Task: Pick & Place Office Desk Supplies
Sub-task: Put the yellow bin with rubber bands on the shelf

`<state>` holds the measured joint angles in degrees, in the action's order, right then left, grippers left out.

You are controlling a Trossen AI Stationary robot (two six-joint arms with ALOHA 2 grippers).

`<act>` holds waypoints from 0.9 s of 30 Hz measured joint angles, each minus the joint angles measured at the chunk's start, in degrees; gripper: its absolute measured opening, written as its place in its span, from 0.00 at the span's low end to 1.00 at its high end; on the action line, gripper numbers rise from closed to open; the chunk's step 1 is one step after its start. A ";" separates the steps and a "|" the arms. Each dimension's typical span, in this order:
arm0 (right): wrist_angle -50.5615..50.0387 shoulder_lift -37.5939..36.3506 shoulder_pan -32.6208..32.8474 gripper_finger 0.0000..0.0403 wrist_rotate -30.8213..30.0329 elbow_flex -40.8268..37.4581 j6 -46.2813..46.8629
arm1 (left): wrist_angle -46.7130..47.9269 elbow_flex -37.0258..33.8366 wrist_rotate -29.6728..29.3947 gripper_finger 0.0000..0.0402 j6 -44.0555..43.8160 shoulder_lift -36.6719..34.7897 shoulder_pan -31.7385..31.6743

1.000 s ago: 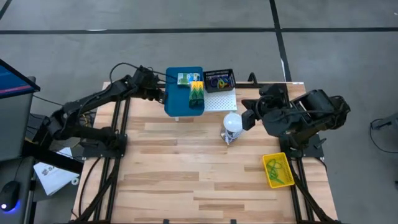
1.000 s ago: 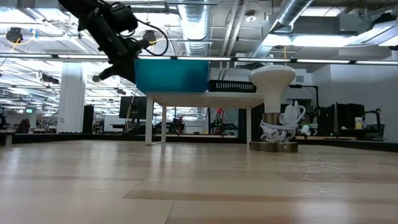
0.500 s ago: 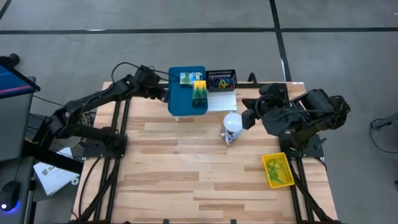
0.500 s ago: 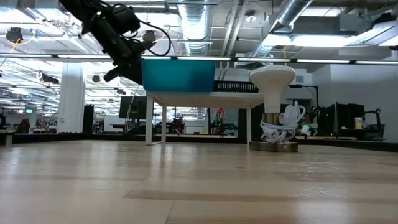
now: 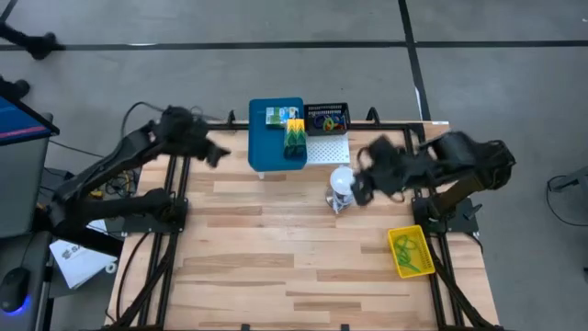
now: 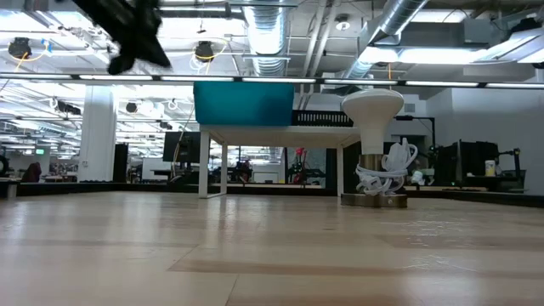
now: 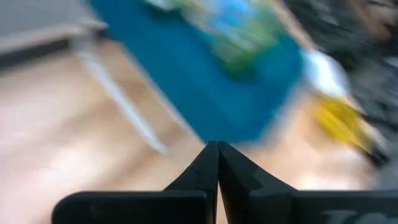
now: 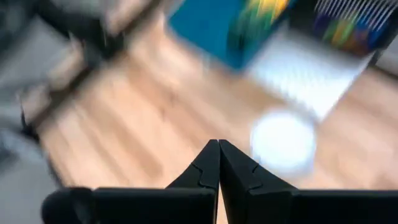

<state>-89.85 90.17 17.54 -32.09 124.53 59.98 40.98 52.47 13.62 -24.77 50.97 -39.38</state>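
Supplies sit at the worktop's (image 5: pixel 276 267) far edge: crayon box (image 5: pixel 293 138) and packets (image 5: pixel 278 117) on the blue tray (image 5: pixel 264 147), coloured loops (image 5: pixel 323 119) in the black basket (image 5: pixel 325 120) just beside it, which rests on the white perforated board (image 5: pixel 325 149). A yellow bin (image 5: pixel 411 252) lies near the right edge, well apart.

Left gripper (image 5: pixel 217 153) is off the tray's left side, clear of it; right gripper (image 5: pixel 360 184) hangs next to the white ball-shaped object (image 5: pixel 343 181). Both sets of jaws fully closed, holding nothing.

My read: no pick started yet. I'd open the jaws before descending, come straight down on the crayon box across its narrow side, and keep the right arm clear of the white object. Nothing is between either set of jaws.
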 joint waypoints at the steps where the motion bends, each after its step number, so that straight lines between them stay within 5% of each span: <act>1: -0.11 -0.65 0.33 0.00 3.28 -2.75 0.00 | 1.57 0.00 2.99 0.00 0.05 -2.32 1.33; 6: -0.14 -6.51 4.30 0.00 12.34 -24.24 6.92 | 6.20 0.02 11.75 0.00 2.21 -12.57 11.09; 14: 12.54 -23.54 23.86 0.03 27.95 -59.05 40.06 | 1.91 0.04 3.04 0.00 0.32 -19.69 19.96; 19: 18.55 -26.80 35.30 0.12 28.19 -66.98 55.81 | 1.17 0.04 2.82 0.00 0.13 -17.25 20.35; 27: 14.24 -24.44 41.12 0.29 33.14 -68.22 64.36 | -2.19 0.04 4.66 0.00 0.35 -9.79 20.37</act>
<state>-75.61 65.73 58.66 1.05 56.32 124.34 38.79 52.50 18.29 -24.43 41.18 -19.00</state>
